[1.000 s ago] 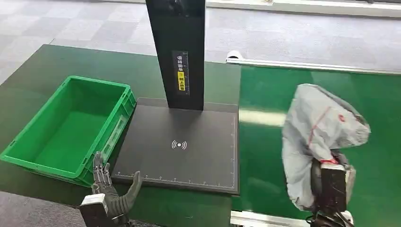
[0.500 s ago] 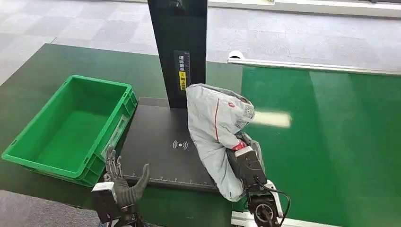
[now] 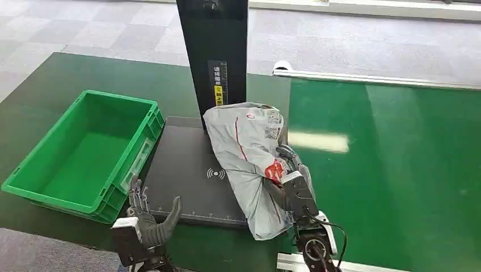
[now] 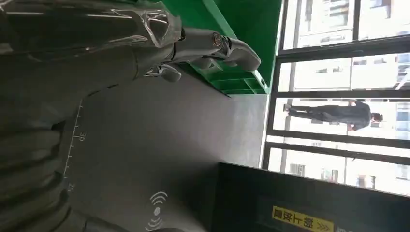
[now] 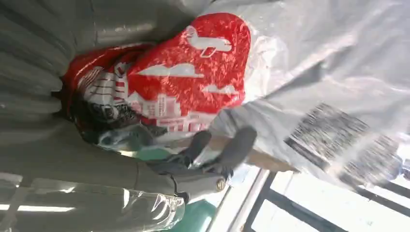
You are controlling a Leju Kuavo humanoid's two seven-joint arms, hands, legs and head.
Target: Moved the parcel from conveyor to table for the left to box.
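Note:
The parcel (image 3: 247, 153), a crumpled grey plastic bag with red print, lies slanted across the right half of the black scanner pad (image 3: 181, 170), its lower end hanging over the pad's front edge. My right hand (image 3: 292, 184) is letting go of its right side; in the right wrist view its fingers (image 5: 232, 150) rest against the parcel (image 5: 300, 63) by the red patch. My left hand (image 3: 148, 218) hovers open at the pad's front left corner, fingers spread, holding nothing. The left wrist view has the left hand (image 4: 96, 43) above the pad (image 4: 159, 145).
An empty green crate (image 3: 34, 187) stands left of the pad, close to my left hand. A tall black post (image 3: 212, 56) rises behind the pad, right behind the parcel. The green conveyor belt (image 3: 397, 170) stretches to the right. A person stands far off outside the windows (image 4: 333, 111).
My right hand has carried the parcel leftward from over the conveyor onto the scanner pad. My left hand has shifted slightly and stayed open.

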